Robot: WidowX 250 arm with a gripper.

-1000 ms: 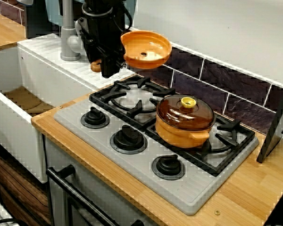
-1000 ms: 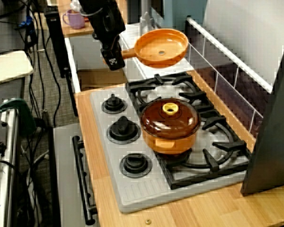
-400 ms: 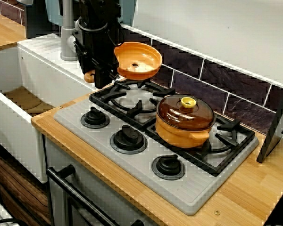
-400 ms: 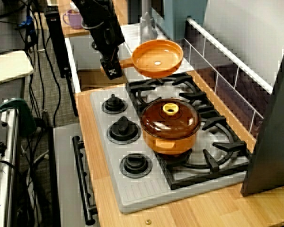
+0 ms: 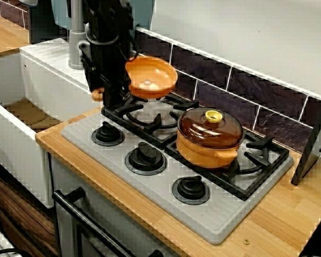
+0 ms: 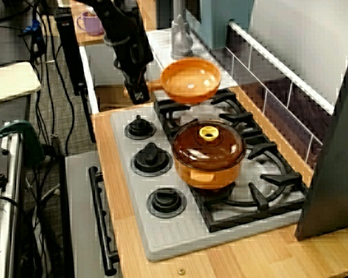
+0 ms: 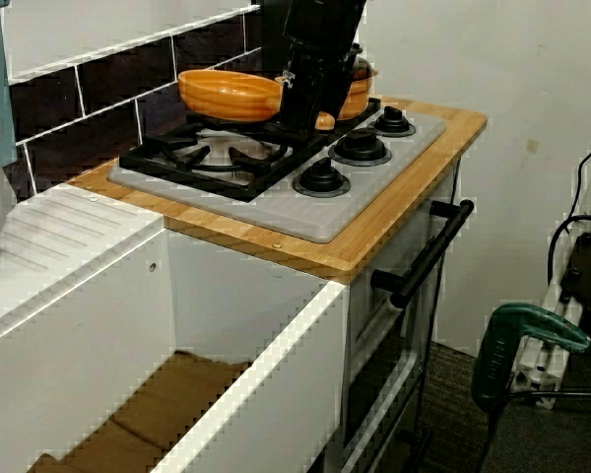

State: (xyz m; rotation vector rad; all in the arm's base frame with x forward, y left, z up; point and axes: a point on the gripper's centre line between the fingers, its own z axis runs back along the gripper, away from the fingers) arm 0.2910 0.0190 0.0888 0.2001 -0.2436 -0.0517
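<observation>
3 knobs (image 5: pixel 146 156) are lining the near edge of the grey hob (image 5: pixel 219 222) on the wooden desk (image 5: pixel 273 214). Behind them, at right, a lidded pot (image 5: pixel 209 136) is sitting on its burner. Farther left, the claw (image 5: pixel 113 88) is clamping the handle of the orange pan (image 5: pixel 150 77), which is hanging just above the far left grate (image 5: pixel 150 112). Keeping the pan level and centred there seems wise: the pot is standing near on the right, the tiled wall (image 5: pixel 257 91) close behind, the sink (image 5: pixel 21 115) dropping away left. Free room is lying overhead.

Wooden counter (image 5: pixel 281 219) bearing a grey gas hob (image 5: pixel 163 181), lidded orange pot (image 5: pixel 209 138) on its grate
</observation>
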